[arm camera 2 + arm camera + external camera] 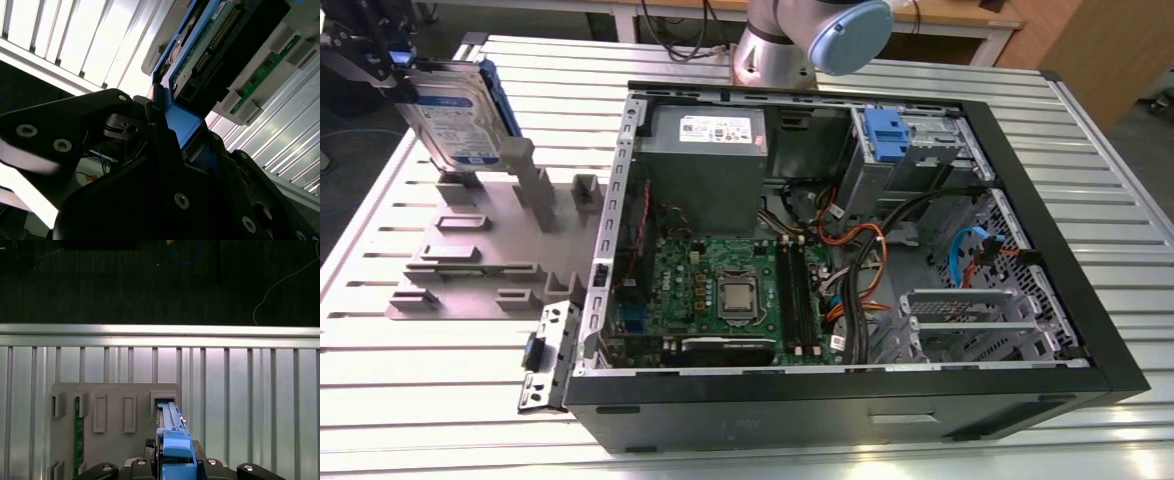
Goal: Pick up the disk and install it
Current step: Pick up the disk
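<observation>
I am gripping the disk (454, 115) with my tool (383, 58) at the exterior view's far left. The tool is closing on the upper end of the disk, across its blue side rails. In the second wrist view one of the dark fingers (165, 150) is pressing against the blue rail (182, 122).

The disk is standing upright on edge with its label facing the exterior camera. I judge this is because the grey holder (467, 270) on the desk (427, 400) keeps it vertical in a slot, so its top is free for a grasp from above. Its lower edge is sitting at or just over that slot, and I cannot tell whether it is clear. In the first wrist view the disk (172, 435) is lining up with the slot in the holder (115, 395). A green board (78, 430) is occupying another slot.

The case is lying open, exposing its bays, with a blue clip (887, 135) at the far side.

My arm (801, 40) is rising behind the case, and the tool is pointing straight down.
</observation>
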Available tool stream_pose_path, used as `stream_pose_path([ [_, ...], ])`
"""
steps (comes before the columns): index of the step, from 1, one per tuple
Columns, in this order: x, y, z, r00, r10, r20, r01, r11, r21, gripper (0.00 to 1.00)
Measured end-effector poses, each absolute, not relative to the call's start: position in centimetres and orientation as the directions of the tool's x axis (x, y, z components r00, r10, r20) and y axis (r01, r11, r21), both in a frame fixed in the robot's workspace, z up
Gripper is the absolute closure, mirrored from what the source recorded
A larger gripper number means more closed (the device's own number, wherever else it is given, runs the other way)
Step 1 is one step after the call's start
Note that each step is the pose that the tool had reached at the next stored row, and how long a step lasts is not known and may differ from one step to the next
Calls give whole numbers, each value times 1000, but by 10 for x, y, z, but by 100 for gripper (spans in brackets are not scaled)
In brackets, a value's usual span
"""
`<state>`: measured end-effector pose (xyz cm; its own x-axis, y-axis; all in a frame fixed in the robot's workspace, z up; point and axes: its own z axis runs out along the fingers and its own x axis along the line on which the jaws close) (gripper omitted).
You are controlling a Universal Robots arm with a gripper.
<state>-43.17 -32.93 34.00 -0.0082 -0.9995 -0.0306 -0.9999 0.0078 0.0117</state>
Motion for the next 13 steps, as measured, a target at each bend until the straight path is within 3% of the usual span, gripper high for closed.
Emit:
stream_pose_path([
  [13,-432,-329,345,-8,-999,-31,-1000,8,12,64],
])
